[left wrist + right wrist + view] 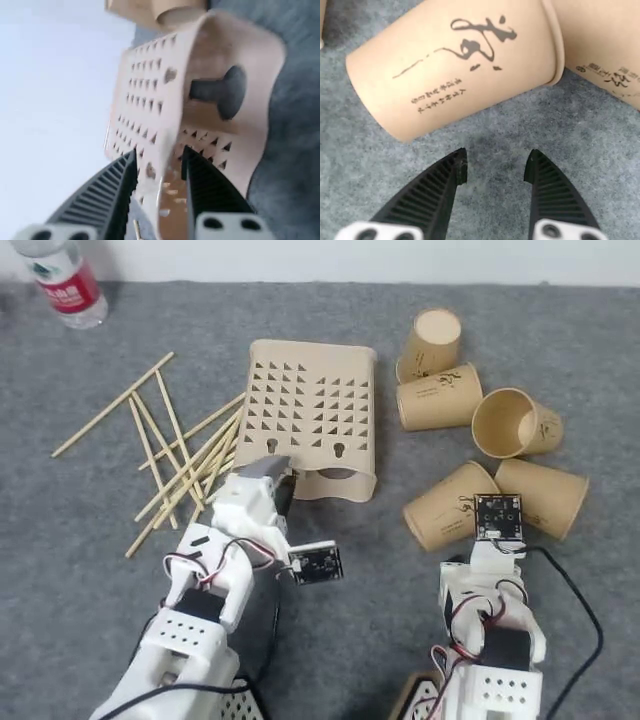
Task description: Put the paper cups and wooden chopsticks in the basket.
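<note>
right jaws: spread wide over bare grey bench (485, 135), nothing between them.
nearest paper cup (460, 65): on its side just beyond the right jaws' tips, not touching.
left jaws: parted, one each side of a wall of the basket (310, 410) at its mouth, straddling it.
basket: lying flat, perforated face up, mouth toward the left jaws.
wooden chopsticks (185, 455): scattered to the left jaws' left, nearest ends reaching the basket's side.
other cups (438, 403): four more on their sides, clustered beyond the right jaws.
bottle (65, 280): far corner, well beyond the chopsticks.
</note>
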You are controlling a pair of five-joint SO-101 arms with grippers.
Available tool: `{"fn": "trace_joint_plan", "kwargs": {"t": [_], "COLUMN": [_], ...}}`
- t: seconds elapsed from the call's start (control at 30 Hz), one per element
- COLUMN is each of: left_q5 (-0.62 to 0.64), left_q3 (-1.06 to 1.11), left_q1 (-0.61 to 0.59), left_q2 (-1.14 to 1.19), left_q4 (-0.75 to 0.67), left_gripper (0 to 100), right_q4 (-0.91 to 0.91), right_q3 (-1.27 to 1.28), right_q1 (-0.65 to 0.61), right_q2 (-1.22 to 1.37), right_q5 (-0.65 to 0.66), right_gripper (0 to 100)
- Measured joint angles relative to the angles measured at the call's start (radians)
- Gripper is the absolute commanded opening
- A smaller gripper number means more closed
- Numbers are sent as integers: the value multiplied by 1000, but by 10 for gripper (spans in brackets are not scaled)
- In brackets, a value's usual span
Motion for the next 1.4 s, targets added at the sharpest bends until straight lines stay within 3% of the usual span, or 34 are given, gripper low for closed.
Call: {"fn": "trace_joint_plan", "kwargs": {"t": [0.33, 0.43, 0.6, 0.73, 0.87, 1.03, 1.13, 1.4], "left_q5": [-3, 58, 241, 242, 91, -112, -132, -83], "left_q3": [-58, -118, -371, -480, -384, -163, -138, -94], "left_q1": [-25, -43, -74, -58, 0, -26, -58, -64], "left_q2": [5, 68, 201, 241, 229, 180, 184, 238], "left_q4": [-9, 3, 272, 423, 379, 141, 41, 8], "left_gripper": [135, 137, 134, 133, 133, 137, 137, 137], "right_q4": [0, 0, 0, 0, 0, 0, 0, 0], "right_q3": [0, 0, 0, 0, 0, 0, 0, 0], "right_q1": [0, 0, 0, 0, 0, 0, 0, 0], "right_q2": [0, 0, 0, 0, 0, 0, 0, 0], "right_q5": [0, 0, 0, 0, 0, 0, 0, 0], "right_gripper": [199, 199, 199, 199, 199, 199, 199, 199]}}
